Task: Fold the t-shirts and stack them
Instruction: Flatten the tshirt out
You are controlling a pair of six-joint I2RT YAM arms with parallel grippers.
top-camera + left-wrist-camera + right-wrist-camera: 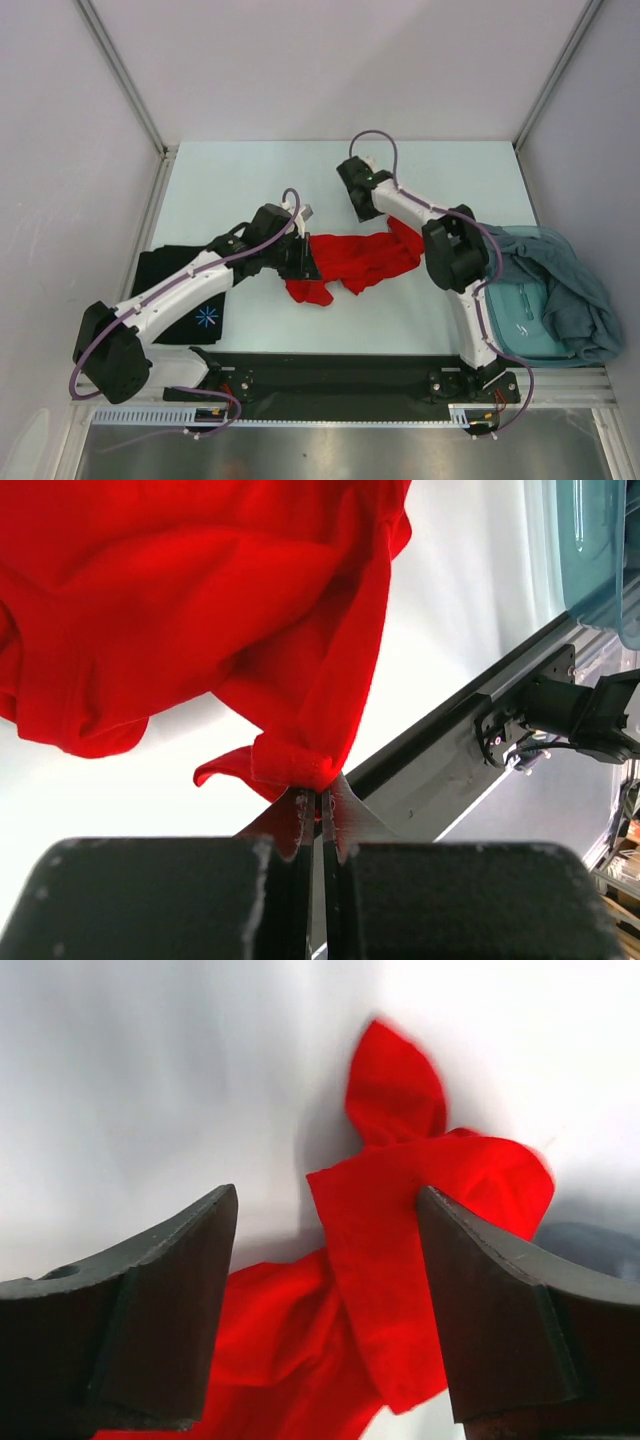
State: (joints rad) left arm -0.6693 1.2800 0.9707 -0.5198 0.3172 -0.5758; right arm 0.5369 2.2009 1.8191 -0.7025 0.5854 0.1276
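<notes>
At the middle of the table (260,180), the middle t-shirt (365,258), between both grippers: left gripper (312,798) at its left end, pinched tight onto a hem; right gripper (325,1230) at its rear edge, fingers spread either side of a fold. Further left, partly under the left arm (180,285), the left t-shirt (165,272). At the right edge, a bin (520,318), with heaped t-shirts (575,290) draped in it and over its right side. Nearest of all, the base rail (340,372).
</notes>
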